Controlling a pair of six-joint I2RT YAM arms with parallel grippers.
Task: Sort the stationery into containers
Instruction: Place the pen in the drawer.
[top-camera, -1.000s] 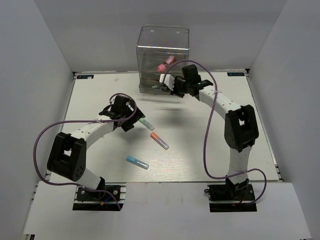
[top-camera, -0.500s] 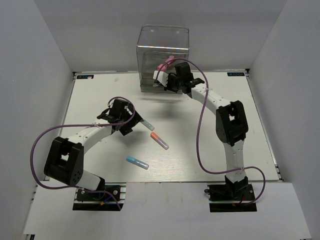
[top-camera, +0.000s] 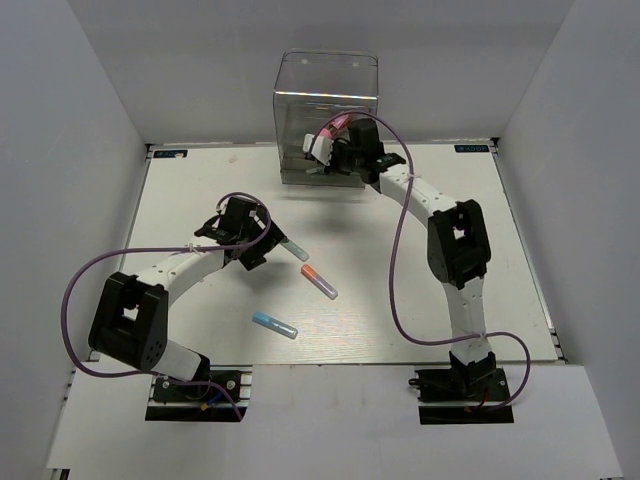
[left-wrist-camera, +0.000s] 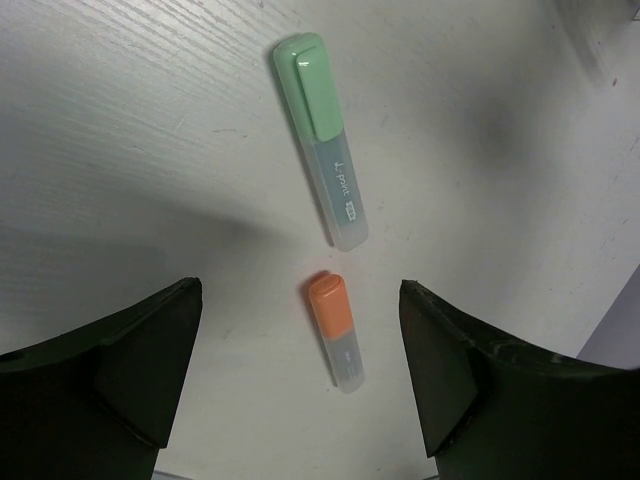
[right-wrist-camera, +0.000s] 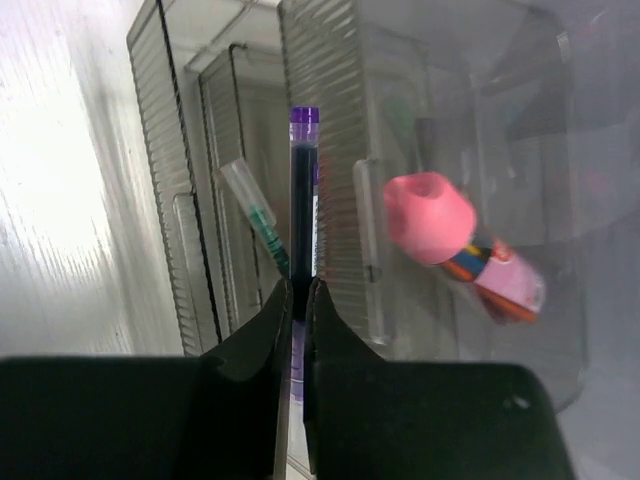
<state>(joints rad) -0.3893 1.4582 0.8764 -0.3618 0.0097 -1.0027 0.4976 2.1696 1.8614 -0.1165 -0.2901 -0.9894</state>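
The tall clear drawer box (top-camera: 326, 95) stands at the back of the table. My right gripper (top-camera: 322, 150) is against its front, shut on a thin dark pen with a purple end (right-wrist-camera: 303, 200) that points into the drawers (right-wrist-camera: 330, 120). A pink-capped marker (right-wrist-camera: 455, 235) and a green-tipped pen (right-wrist-camera: 255, 215) lie inside the box. My left gripper (left-wrist-camera: 300, 385) is open above the table, over the green-capped marker (left-wrist-camera: 320, 135) and orange-capped marker (left-wrist-camera: 335, 325). In the top view the green marker (top-camera: 292, 244), orange marker (top-camera: 319, 280) and blue-capped marker (top-camera: 274, 324) lie on the table.
White walls close in the table on the left, back and right. The purple cables loop off both arms (top-camera: 400, 270).
My right gripper has moved left and closer to the drawer box with the pen. My left arm has shifted a little and then stayed still.
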